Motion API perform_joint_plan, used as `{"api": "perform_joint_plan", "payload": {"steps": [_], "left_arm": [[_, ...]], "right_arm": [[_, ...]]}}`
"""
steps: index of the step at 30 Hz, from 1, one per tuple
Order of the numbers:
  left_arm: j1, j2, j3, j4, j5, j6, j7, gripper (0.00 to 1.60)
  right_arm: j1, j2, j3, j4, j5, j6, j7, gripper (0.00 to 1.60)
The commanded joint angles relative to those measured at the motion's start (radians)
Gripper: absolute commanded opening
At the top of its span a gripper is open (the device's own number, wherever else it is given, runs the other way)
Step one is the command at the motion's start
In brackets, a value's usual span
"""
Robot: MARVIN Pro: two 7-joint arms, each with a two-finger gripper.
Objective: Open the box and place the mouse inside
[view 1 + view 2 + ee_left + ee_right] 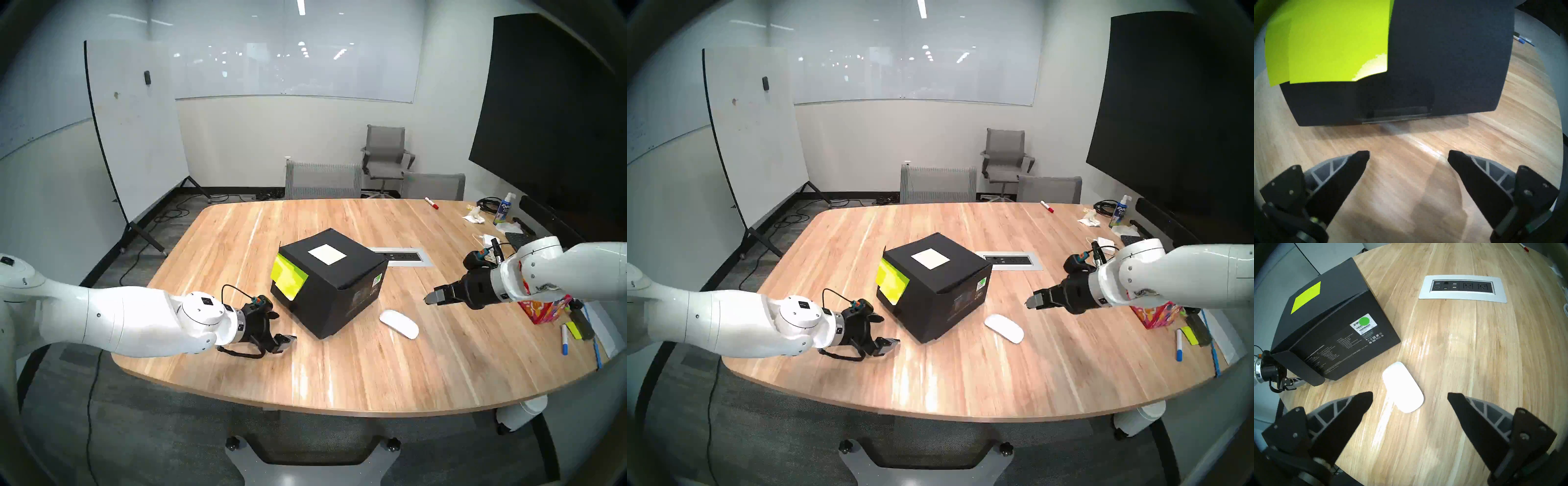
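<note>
Left tool (1408, 157) is spread wide with nothing between its fingers, low over the surface (339, 366) near its left front edge, aimed at the side of the box (334, 292) where the yellow-green sticky notes (288, 279) hang; there's bare wood between fingertips and cardboard, so no contact. Over on the other side, the right tool (1410, 396) is just as wide apart and just as empty, held up off the wood and angled down toward the mouse (1403, 387), which shows between its two fingers in the wrist view but lies below them, untouched. The mouse lies flat on the surface just beside the box's front right corner, a small gap between the two. The box sits around the middle of the surface, lid down, a yellow-green square sticky note on top and a barcode sticker with a green dot (1363, 324) on the side facing the mouse. Behind it, a silver outlet panel (1463, 288) is set into the wood. Off by the right edge: a red floral tissue box (543, 310), a blue marker (564, 339).
</note>
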Motion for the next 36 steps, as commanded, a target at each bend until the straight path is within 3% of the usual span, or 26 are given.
{"api": "perform_joint_plan", "payload": {"steps": [1,12,27,36], "left_arm": [[0.002,-0.065,-0.033,0.037,-0.03,0.0,0.02,1.6],[0.014,-0.08,-0.021,0.099,-0.048,0.004,-0.019,1.6],[0.061,-0.093,-0.007,0.22,-0.074,-0.045,-0.119,1.6],[0.065,-0.101,-0.009,0.247,-0.107,-0.058,-0.153,1.6]], "right_arm": [[0.013,-0.001,0.007,-0.002,-0.002,-0.001,-0.002,1.6],[0.014,-0.001,0.007,-0.003,-0.002,-0.001,-0.003,1.6],[0.014,-0.001,0.007,-0.003,-0.002,-0.001,-0.002,1.6],[0.014,-0.001,0.007,-0.003,-0.002,-0.001,-0.002,1.6]]}}
